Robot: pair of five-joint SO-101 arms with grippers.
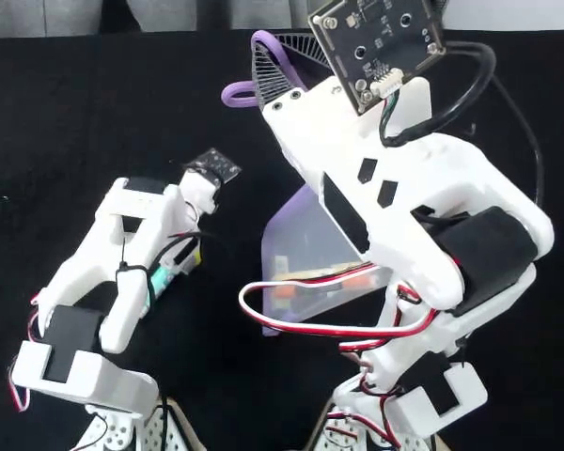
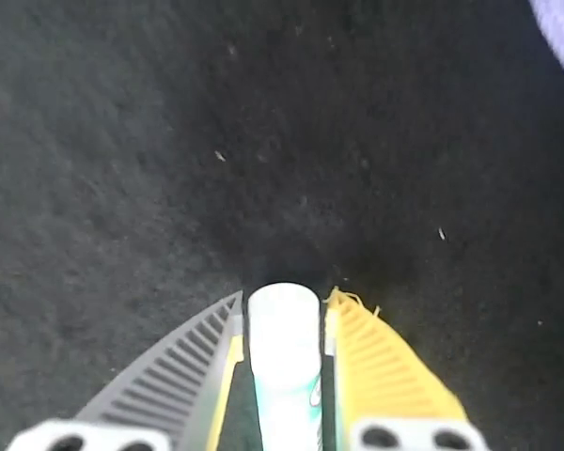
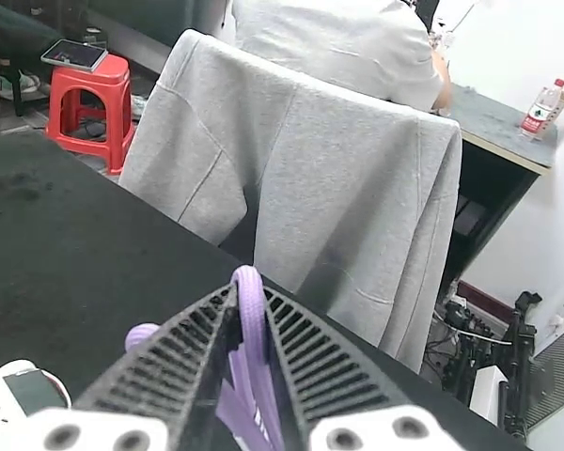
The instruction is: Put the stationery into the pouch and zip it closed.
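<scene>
Right now the loading step is looking half done rather than the zipping one. The left gripper (image 2: pixel 284 301) is clamping a white stick (image 2: pixel 284 362) with teal markings, gripped on both sides between its grey finger and its yellow one, and is hanging low over the black table (image 1: pixel 75 113). In the high view the stick (image 1: pixel 164 278) is showing under the left arm, off to the side of the pouch (image 1: pixel 293 242) and not touching it.

The right gripper (image 3: pixel 249 305) is pinching the pouch's purple strap (image 3: pixel 248 280) between its ribbed fingers, up at the far side of the table. The pouch, translucent purple, is sitting nearer the arm bases, and the right arm is covering most of it. An orange item (image 1: pixel 287 292) and a pale, thin one (image 1: pixel 312 273) are showing through its wall, so some stationery is already lying inside. I cannot tell where the mouth is facing or how wide it is gaping, because the arm is hiding it.

Next, I judge, the left arm is needing to carry the stick across to the mouth, line it up end-first and let go only once it is well in. The right gripper is best holding the strap meanwhile, so the pouch is not sliding. Zipping is coming after that.
</scene>
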